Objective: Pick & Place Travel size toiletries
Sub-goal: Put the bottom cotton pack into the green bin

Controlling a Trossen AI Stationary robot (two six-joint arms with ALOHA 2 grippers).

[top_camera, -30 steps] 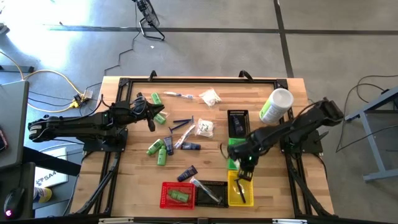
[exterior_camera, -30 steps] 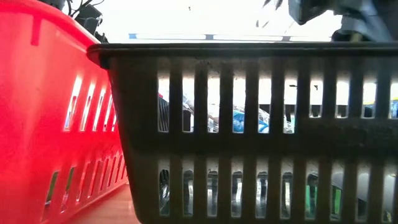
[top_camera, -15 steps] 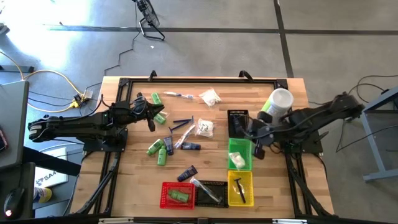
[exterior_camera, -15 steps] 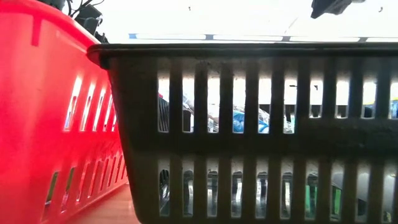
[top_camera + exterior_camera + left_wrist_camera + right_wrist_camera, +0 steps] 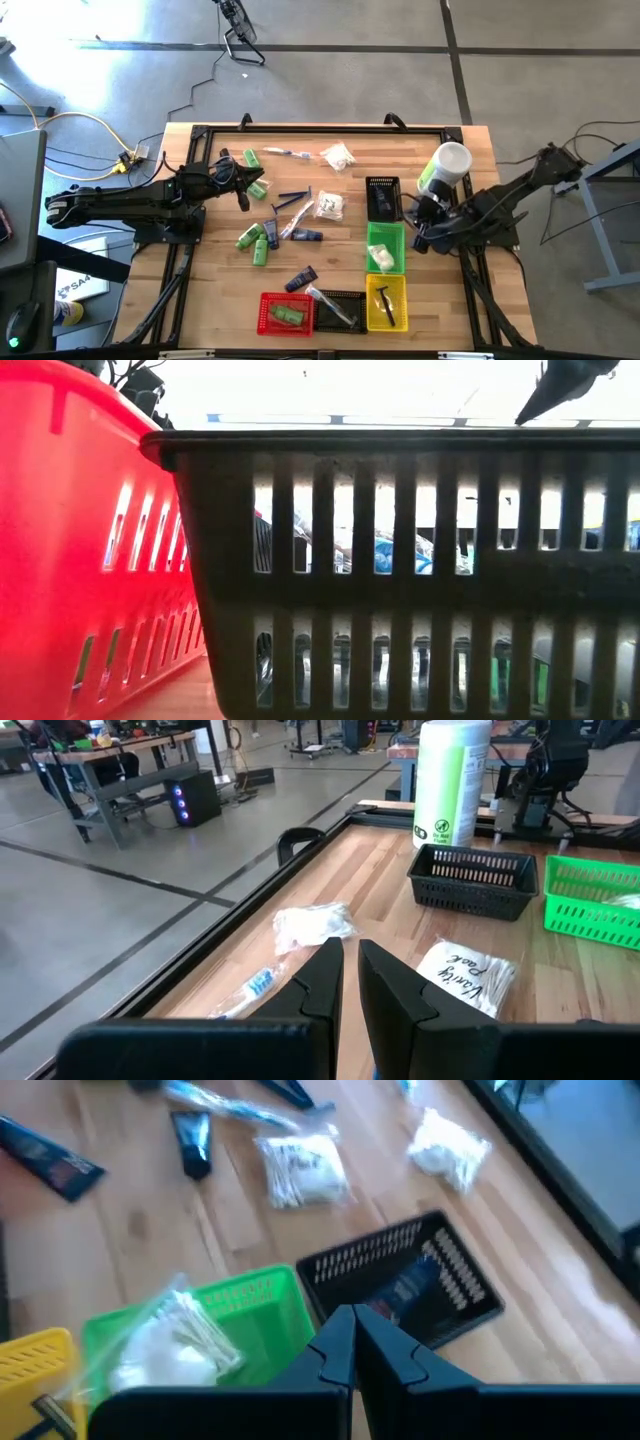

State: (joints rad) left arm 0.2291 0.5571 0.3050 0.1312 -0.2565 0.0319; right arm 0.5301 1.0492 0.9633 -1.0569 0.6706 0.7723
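Overhead and wrist views of a wooden counter strewn with travel size toiletries. The right end effector hangs just beside the green basket, on the side toward the right arm's base, its fingers pressed together and empty. The left end effector rests over the counter's left part, near a green bottle; its fingers stand almost together with a thin gap, and nothing shows between them.

Loose items lie in the middle of the counter: green bottles, a dark navy tube, a second tube nearer the front baskets, a clear-wrapped toothbrush, and two white packets. The green basket holds a white packet. The yellow basket, touching it on the front side, holds a thin black item, probably a razor, though the view is too coarse to be certain. The black basket at the far side holds a dark item. At the front edge, the red basket holds a green bottle, and the black basket beside it holds a clear-wrapped item. A white and green canister stands upright beyond the far black basket. The low view is filled by the walls of the red and black front baskets.
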